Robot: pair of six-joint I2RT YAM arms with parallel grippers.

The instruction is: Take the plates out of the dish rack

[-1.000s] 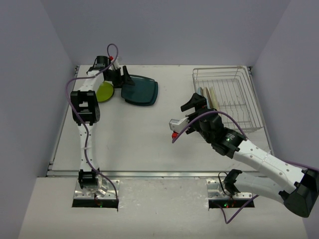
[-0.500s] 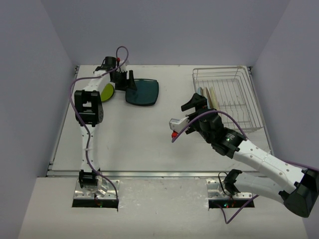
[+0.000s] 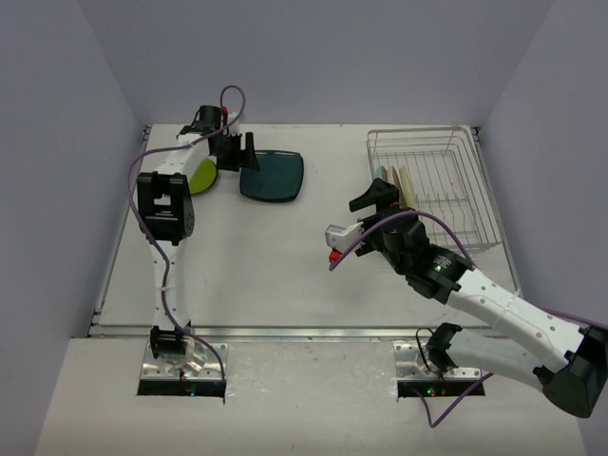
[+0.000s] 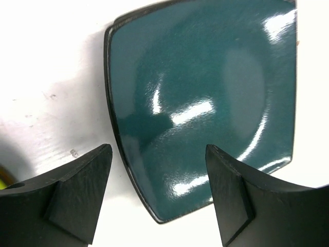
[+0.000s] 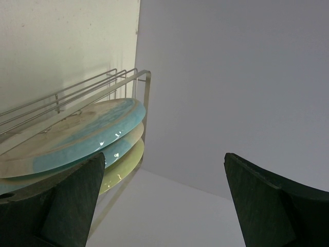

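A dark teal rounded-square plate [image 3: 273, 175] lies flat on the table at the back; it fills the left wrist view [image 4: 205, 92]. My left gripper [image 3: 237, 152] is open and empty just over its left edge. A lime-green round plate [image 3: 201, 176] lies to its left, partly under the arm. The silver wire dish rack [image 3: 437, 185] stands at the back right with three plates upright at its left end [image 3: 396, 185]. In the right wrist view these are a cream-and-light-blue plate [image 5: 72, 136], a pale one and a yellowish one. My right gripper [image 3: 375, 197] is open beside them.
The right arm stretches diagonally from the near right base toward the rack. A purple cable loops over each arm. Grey walls enclose the table on the left, back and right.
The left gripper has shifted the teal plate a little to the right and let it go, then stayed over its left edge. The right gripper edged slightly toward the rack.
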